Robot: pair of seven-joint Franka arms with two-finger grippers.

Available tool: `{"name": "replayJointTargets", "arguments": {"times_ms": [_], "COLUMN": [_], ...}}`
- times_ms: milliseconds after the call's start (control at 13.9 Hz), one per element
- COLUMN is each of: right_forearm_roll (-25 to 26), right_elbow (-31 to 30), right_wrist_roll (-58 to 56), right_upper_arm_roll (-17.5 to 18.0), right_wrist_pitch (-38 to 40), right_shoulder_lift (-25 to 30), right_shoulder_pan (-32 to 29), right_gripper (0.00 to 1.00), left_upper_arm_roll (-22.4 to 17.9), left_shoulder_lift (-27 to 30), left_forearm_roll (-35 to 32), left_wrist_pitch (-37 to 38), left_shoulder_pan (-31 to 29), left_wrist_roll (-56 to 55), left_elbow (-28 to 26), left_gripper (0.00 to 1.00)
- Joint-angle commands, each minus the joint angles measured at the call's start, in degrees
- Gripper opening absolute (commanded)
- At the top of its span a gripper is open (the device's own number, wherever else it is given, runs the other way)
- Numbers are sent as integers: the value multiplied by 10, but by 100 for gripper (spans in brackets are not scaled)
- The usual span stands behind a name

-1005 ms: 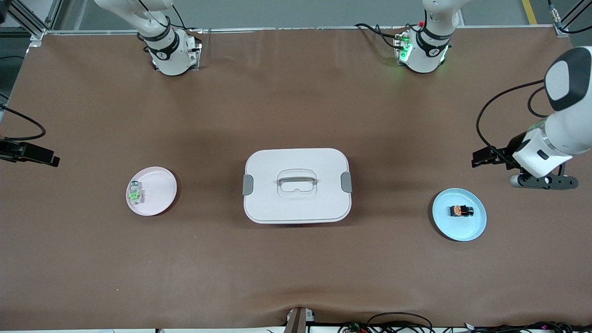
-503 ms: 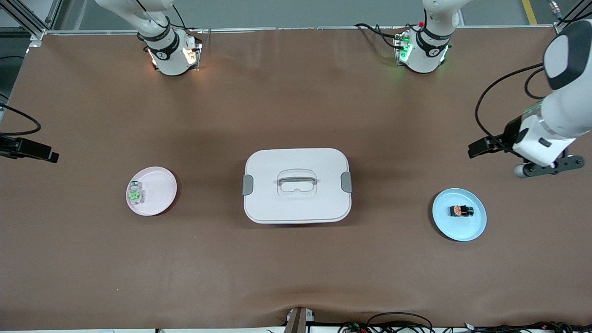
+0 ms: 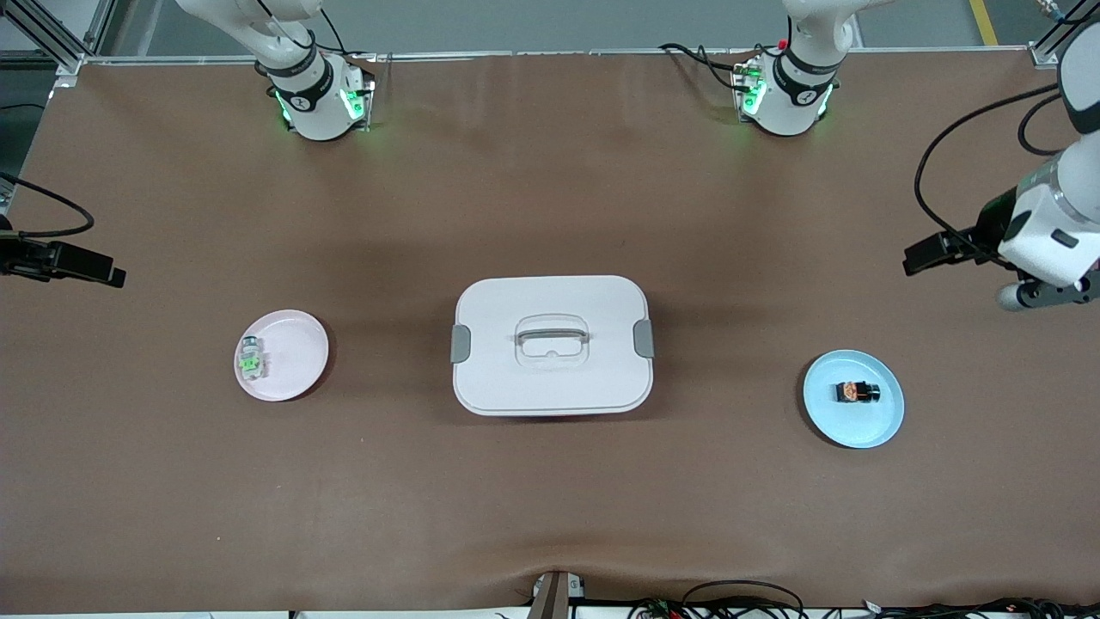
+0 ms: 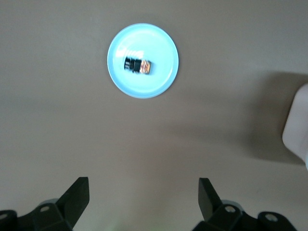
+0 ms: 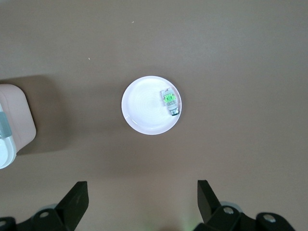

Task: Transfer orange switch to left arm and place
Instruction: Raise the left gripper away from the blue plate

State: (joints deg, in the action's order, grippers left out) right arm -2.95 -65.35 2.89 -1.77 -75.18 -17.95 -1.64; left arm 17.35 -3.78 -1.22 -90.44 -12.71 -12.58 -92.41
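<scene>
The orange switch (image 3: 857,393) (image 4: 138,65), a small black block with an orange centre, lies on a pale blue plate (image 3: 885,421) (image 4: 161,79) toward the left arm's end of the table. My left gripper (image 3: 1053,294) (image 4: 143,190) hangs open and empty over bare mat beside that plate. The white lidded box (image 3: 516,387) (image 4: 296,125) (image 5: 14,120) stands mid-table. My right gripper (image 5: 142,192) is open and empty over the mat near a pink plate (image 3: 301,348) (image 5: 144,113); in the front view only its black bracket (image 3: 64,262) shows at the edge.
A pale part with a green centre (image 3: 251,361) (image 5: 170,102) lies on the pink plate, toward the right arm's end. Brown mat (image 3: 550,516) covers the table. Cables (image 3: 739,597) lie along the table edge nearest the front camera.
My left hand has risen and drawn away from the blue plate toward the table's end. The right arm's bracket has shifted slightly inward. The right base light went from unlit to green.
</scene>
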Motion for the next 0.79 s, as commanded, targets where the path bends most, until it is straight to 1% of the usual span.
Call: {"name": "replayJointTargets", "arguments": {"times_ms": [0,144,215,359,431,574,646,718], "right_forearm_roll": [3,5,7,15,35,33,26,30], "right_elbow": [-40,-43,-41,-38,-36,-36,-36,-35], "right_wrist_roll": [7,9,27,96,105,84,48,15], "right_upper_arm_roll": [-2,-3,-5,-4,-1,0,-3,-3], "right_wrist_pitch": [-6,-6,-1,0,0,0,0,0], "right_shoulder_lift": [30,32,31,29,29,31,31,31], "right_shoulder_pan": [5,9,14,21,28,23,23,23], "right_gripper": [100,100,100,100,100,100,100,100], "left_upper_arm_roll": [-56,-115,-125,-130,-137,-135,-133,-130], "left_shoulder_lift": [43,63,74,86,96,111,114,114], "left_forearm_roll": [10,10,10,5,3,3,3,3], "left_wrist_pitch": [41,68,73,92,92,91,88,84], "left_shoulder_pan": [61,124,135,153,160,159,156,155], "left_wrist_roll": [12,11,12,9,9,9,9,9], "left_elbow": [-4,-5,-8,-13,-18,-31,-33,-33], "left_gripper": [100,100,100,100,100,100,100,100]}}
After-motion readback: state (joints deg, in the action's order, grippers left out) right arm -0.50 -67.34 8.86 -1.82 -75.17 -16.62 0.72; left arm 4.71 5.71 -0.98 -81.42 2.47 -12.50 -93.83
